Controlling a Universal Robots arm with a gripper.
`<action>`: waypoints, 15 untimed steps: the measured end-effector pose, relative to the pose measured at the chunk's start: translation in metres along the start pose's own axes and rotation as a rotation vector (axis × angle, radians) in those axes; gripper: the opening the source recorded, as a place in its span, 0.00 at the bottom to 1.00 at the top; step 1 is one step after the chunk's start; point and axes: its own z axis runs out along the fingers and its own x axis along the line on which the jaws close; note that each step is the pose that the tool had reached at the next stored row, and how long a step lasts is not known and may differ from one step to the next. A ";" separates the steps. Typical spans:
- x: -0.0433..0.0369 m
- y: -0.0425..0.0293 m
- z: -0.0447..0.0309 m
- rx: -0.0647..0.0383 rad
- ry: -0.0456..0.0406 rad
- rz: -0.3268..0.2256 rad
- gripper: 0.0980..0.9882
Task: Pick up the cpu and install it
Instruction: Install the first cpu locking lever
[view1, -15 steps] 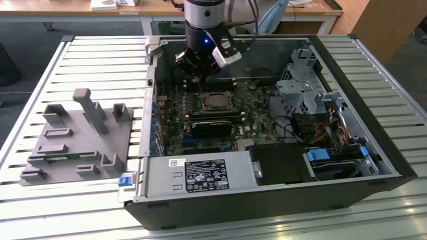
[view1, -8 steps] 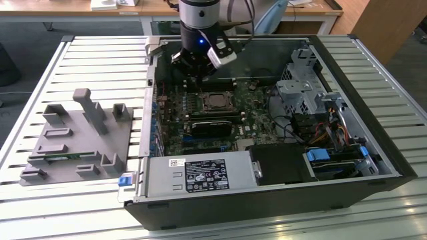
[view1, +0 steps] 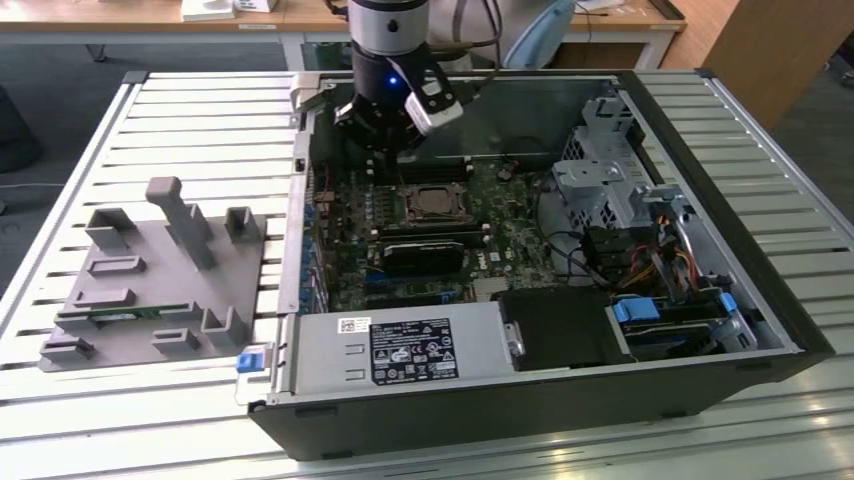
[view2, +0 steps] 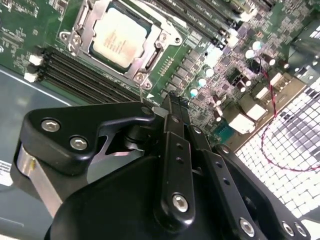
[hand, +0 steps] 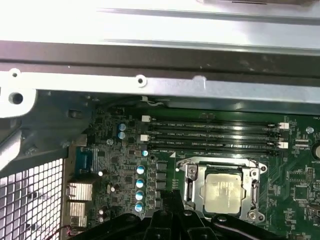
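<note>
The cpu (view1: 430, 205) lies flat in its socket on the green motherboard, its silver-grey top facing up inside the metal socket frame (view2: 80, 37). Both wrist views show the cpu (view2: 119, 35) (hand: 223, 192) seated there. My gripper (view1: 394, 150) hangs above the board just beyond the socket, over the memory slots toward the case's far wall. Its black fingers (view2: 172, 130) are pressed together with nothing between them, and the gripper (view2: 176, 102) is shut and apart from the cpu.
The open computer case (view1: 747, 300) lies on a slatted table. A grey tray (view1: 147, 290) with upright posts and a green memory stick (view1: 127, 315) sits at the exterior view's left. Several empty memory slots (hand: 215, 135), a power supply (view1: 400, 350) and a drive cage (view1: 607, 170) surround the socket.
</note>
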 end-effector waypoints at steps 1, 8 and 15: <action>0.0006 0.0011 0.0005 0.000 0.0000 0.000 0.01; 0.0059 0.0112 0.0039 0.000 0.0000 0.000 0.01; 0.0057 0.0237 0.0047 0.000 -0.0017 0.000 0.01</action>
